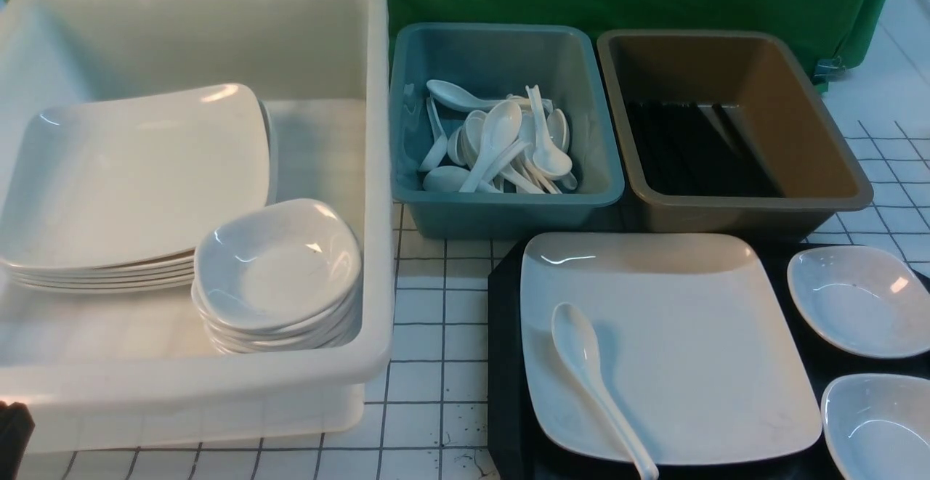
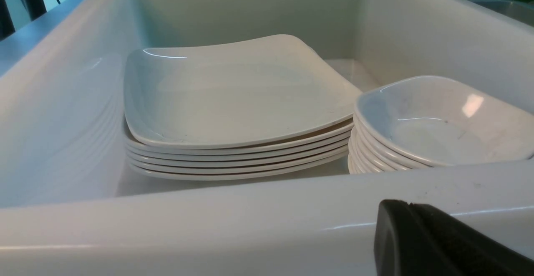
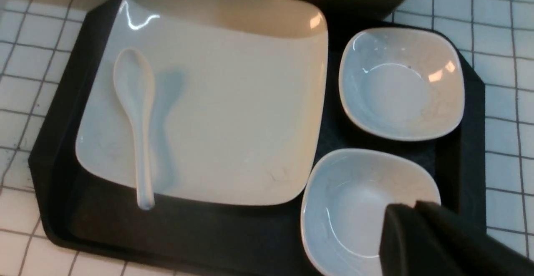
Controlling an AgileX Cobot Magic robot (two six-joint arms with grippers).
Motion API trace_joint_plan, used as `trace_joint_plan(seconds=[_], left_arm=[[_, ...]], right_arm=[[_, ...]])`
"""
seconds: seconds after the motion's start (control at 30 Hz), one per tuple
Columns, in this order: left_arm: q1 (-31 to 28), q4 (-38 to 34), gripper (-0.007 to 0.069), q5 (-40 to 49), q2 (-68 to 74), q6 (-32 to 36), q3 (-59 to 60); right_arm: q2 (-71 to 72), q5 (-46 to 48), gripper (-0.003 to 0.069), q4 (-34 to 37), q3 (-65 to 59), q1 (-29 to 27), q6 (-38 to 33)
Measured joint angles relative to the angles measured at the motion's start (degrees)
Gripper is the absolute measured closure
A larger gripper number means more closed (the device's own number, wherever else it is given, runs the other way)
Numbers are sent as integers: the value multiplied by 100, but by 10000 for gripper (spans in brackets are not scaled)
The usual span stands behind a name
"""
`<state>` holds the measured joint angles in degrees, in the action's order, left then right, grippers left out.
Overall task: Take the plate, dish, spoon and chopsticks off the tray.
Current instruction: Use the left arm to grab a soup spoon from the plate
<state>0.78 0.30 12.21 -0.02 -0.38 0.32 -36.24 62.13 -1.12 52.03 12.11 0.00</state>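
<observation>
Now, the tray [image 3: 187, 230]: black and loaded, down on the grid-lined table [image 1: 418, 364], near side of the teal and brown tubs!
Plate [image 1: 697, 349]: large, white, lying flat on the tray's left part.
Spoon [image 1: 592, 371]: right there on the plate, bowl toward the tubs, handle running out past the near rim.
Far dish [image 1: 861, 298]: on the tray, to the right of the plate.
Near dish [image 3: 367, 209]: on the tray too, close by the plate's near right corner.
Left gripper [image 2: 406, 205]: fingertips pressed together, nothing pinched, by the near wall of the white bin.
Right gripper [image 3: 411, 207]: tips together as well, empty, in front of the near dish in its wrist view; contact, cannot tell.
White bin [image 1: 378, 175]: stacked plates [image 1: 138, 182] on the left, stacked bowls [image 1: 280, 269] beside them.
Teal tub [image 1: 508, 215]: a jumble of white spoons [image 1: 498, 135]!
Brown tub [image 1: 748, 208]: long dark pieces [image 1: 697, 149], details lost in shadow.
</observation>
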Motion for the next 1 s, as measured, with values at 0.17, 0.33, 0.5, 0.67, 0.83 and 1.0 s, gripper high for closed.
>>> trace_joint_plan(seconds=[0.17, 0.33, 0.5, 0.67, 0.83, 1.0], left_arm=[[0, 0, 603, 0, 0, 0, 0], [0, 195, 603, 0, 0, 0, 0], [0, 294, 603, 0, 0, 0, 0], [0, 299, 603, 0, 0, 0, 1], [0, 299, 603, 0, 0, 0, 1], [0, 166, 603, -163, 0, -73, 1]], right_arm=[[1184, -333, 627, 0, -534, 0, 0], [2249, -671, 620, 0, -1035, 0, 48], [2569, -794, 606, 0, -1243, 0, 146], [2595, -919, 588, 0, -1457, 0, 152], [2595, -1168, 575, 0, -1498, 0, 153], [2595, -1392, 568, 0, -1498, 0, 153]])
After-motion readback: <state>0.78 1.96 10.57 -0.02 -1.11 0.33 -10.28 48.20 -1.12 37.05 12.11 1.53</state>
